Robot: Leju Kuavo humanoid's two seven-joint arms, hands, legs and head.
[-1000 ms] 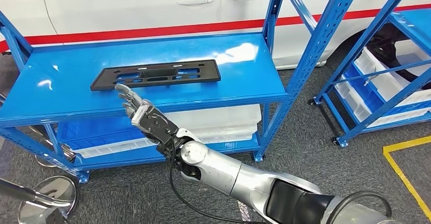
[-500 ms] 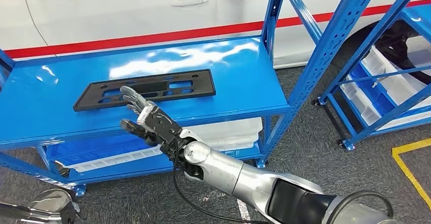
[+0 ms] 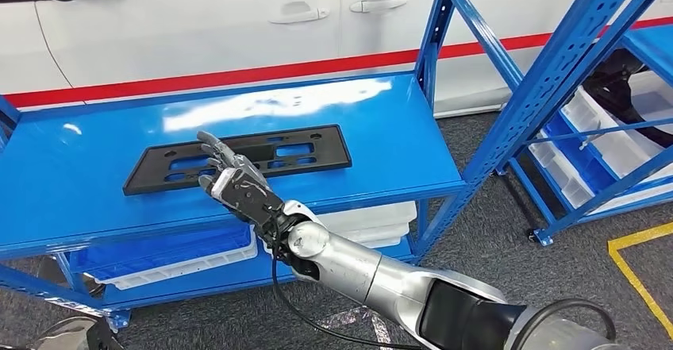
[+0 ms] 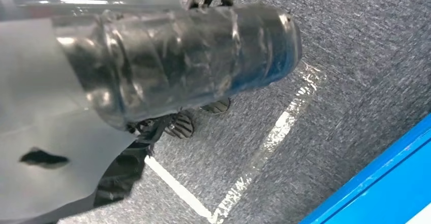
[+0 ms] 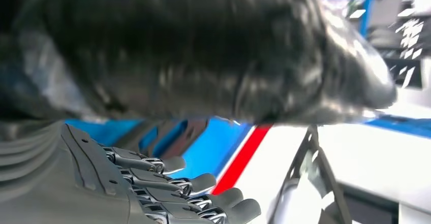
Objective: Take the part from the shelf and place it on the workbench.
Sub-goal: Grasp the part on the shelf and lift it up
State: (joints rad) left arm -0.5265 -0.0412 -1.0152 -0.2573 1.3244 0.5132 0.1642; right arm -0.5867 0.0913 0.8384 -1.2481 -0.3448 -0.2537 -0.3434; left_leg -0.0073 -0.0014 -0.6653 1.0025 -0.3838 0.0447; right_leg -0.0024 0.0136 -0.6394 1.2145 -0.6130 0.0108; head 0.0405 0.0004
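The part, a long flat black plate with cut-outs [image 3: 305, 150], lies on the top level of the blue shelf [image 3: 389, 120]. My right hand [image 3: 230, 177] reaches in from the lower right. Its fingers are stretched out and apart over the plate's near edge, left of the plate's middle, and grip nothing. I cannot tell whether they touch the plate. The right wrist view shows the same straight fingers [image 5: 195, 191] with blue shelf and the red stripe beyond. In the left wrist view the left hand [image 4: 167, 61] is a blurred grey and black shape above the floor, its fingers hidden.
White bins [image 3: 369, 211] sit on the shelf's lower level. A white car with a red stripe [image 3: 238, 40] stands right behind the shelf. Blue uprights [image 3: 548, 80] and a second rack with white trays [image 3: 611, 136] stand to the right. A yellow line [image 3: 635, 275] marks the grey carpet.
The camera has shifted a little. My right hand has moved forward from the shelf's front edge to over the plate's near edge, its fingers still spread.
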